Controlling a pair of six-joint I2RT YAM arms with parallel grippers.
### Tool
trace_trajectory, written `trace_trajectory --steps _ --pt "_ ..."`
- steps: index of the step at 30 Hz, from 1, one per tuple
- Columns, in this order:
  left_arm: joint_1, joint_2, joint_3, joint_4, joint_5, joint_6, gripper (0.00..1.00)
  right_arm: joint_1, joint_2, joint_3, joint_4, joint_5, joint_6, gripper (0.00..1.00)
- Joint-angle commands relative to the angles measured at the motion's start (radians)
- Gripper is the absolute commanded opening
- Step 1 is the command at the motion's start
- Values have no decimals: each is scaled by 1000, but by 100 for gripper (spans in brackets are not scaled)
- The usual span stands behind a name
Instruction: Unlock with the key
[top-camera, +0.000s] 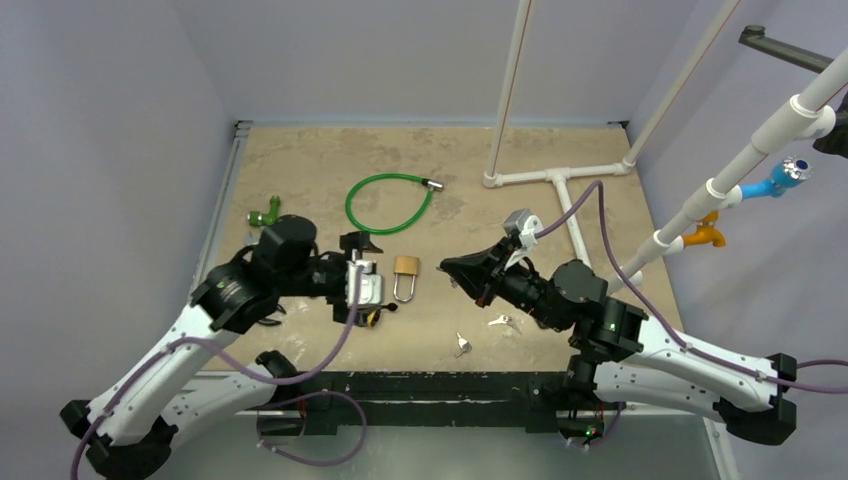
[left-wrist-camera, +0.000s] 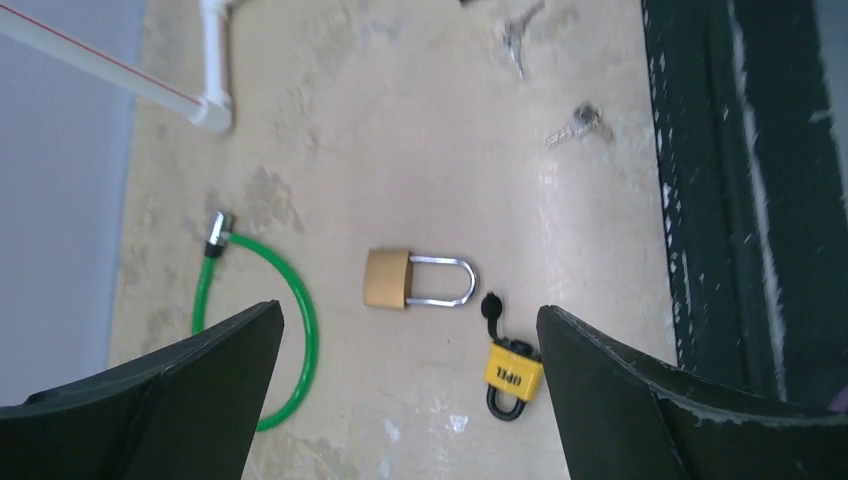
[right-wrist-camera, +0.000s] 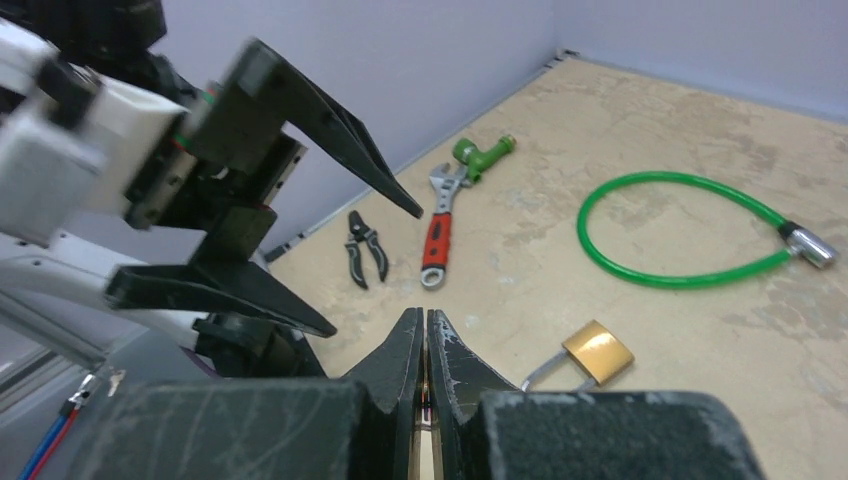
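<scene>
1. Top view: brass padlock (top-camera: 405, 267) lies on desk (top-camera: 300, 160) between left gripper (top-camera: 383, 281) (fingers apart, empty) and right gripper (top-camera: 455, 272) (fingers together). Loose keys (top-camera: 462, 344) are untouched, so unlocking is judged not done.
2. Left wrist: shackle (left-wrist-camera: 440, 260) is seen closed, with yellow padlock (left-wrist-camera: 513, 372) nearby. No container is seen.
3. Right wrist: whether a key is pinched cannot be told.

Soft even light, faint shadows; mild glare on table (left-wrist-camera: 590, 235); left end effector (right-wrist-camera: 376, 272) blurry in rt-wrist view.
</scene>
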Motion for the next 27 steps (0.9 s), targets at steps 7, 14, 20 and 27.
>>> trace_trajectory --steps 7,14,20,27 --pt "14 -79 218 30 217 -530 100 -2 101 206 56 -172 21 0" --pt "35 -49 239 138 341 -662 98 -2 115 235 49 -188 30 0" --pt "38 -27 233 141 369 -649 83 -2 131 223 89 -232 39 0" --pt "40 -2 231 210 393 -700 71 -2 156 216 138 -277 51 0"
